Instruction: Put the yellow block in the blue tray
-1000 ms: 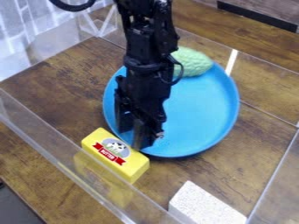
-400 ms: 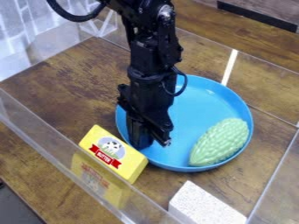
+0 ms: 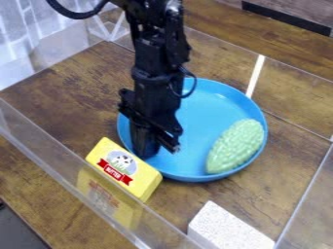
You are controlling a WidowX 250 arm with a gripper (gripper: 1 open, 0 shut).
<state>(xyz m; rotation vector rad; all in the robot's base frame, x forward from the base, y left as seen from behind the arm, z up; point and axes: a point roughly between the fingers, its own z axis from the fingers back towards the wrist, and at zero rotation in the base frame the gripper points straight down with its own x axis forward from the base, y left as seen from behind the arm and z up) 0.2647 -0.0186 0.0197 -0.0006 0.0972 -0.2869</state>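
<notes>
The yellow block (image 3: pixel 123 170), a small glossy box, is wearing a red-and-white cartoon-face label on top; its lettering is too small to read. It is lying on the wood-grain table (image 3: pixel 78 88) just outside the blue tray's (image 3: pixel 247 107) near-left rim, not in it. The black gripper (image 3: pixel 154 146) is pointing down at that rim, fingers together, gripping nothing. A bumpy green oval lump (image 3: pixel 236 146) is resting inside the round, smooth tray. A speckled white block (image 3: pixel 229 228) is sitting well apart from the tray.
</notes>
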